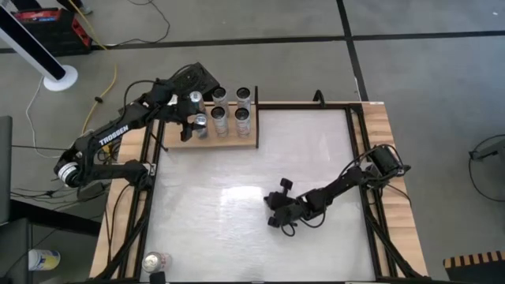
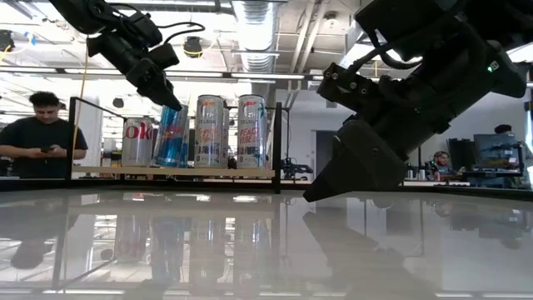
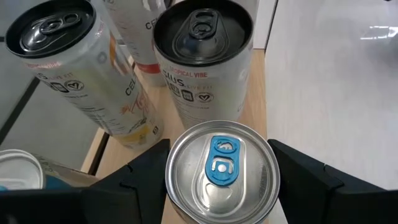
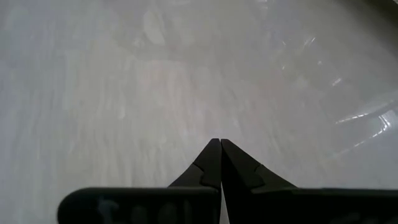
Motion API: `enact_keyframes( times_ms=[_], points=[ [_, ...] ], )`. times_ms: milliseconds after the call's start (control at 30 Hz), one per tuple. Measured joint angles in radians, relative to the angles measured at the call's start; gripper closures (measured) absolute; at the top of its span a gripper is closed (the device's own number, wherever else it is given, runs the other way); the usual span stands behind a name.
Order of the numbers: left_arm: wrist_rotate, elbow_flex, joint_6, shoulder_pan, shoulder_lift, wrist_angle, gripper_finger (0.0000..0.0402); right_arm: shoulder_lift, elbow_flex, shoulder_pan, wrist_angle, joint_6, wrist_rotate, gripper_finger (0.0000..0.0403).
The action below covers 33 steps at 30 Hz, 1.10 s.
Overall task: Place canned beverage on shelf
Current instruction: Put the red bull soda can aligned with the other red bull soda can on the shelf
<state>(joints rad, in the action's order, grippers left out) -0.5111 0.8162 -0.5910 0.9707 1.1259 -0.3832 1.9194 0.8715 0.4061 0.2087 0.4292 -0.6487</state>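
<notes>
Left end effector [image 3: 217, 186]: clamped on the blue-tabbed can [image 3: 221, 171], tilted, over the shelf [image 1: 237, 143] (far-left bench [image 1: 237, 197] corner).
Right end effector [image 4: 219, 152]: fingers together, low over mid-bench.
Shelf: carries other upright cans [image 1: 219, 118].

The left arm reached from the desk's 9 o'clock edge up toward 11 o'clock, elbow bent, its wrist tipped downward. The left gripper [image 1: 196, 124] had its fingers [image 3: 134, 180] spread apart, one on each side of a can [image 3: 222, 173]. The right arm stretched from the 3 o'clock edge in toward the middle, lying low, and the right gripper [image 4: 220, 144] had its fingers pressed together, tips touching.
</notes>
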Motion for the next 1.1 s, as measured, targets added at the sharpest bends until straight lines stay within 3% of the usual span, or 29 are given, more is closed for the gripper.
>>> enact_keyframes(
  times_ms=[133,300,400,1100],
  points=[
    [0.013,0.0,0.01,0.0,0.0,-0.004,0.0181,0.0,0.0,-0.002,0.0,-0.001,0.0,0.0376],
    [0.049,-0.001,0.007,0.0,0.001,-0.017,0.0128,0.0,0.0,-0.003,0.0,-0.013,-0.001,0.0376],
    [0.085,-0.002,0.005,0.0,0.002,-0.022,0.0115,0.0,0.0,-0.004,0.001,-0.016,-0.001,0.0376],
    [0.133,-0.002,0.01,-0.001,0.0,-0.026,0.0152,0.0,0.0,-0.009,0.001,-0.019,-0.001,0.0376]
  ],
)
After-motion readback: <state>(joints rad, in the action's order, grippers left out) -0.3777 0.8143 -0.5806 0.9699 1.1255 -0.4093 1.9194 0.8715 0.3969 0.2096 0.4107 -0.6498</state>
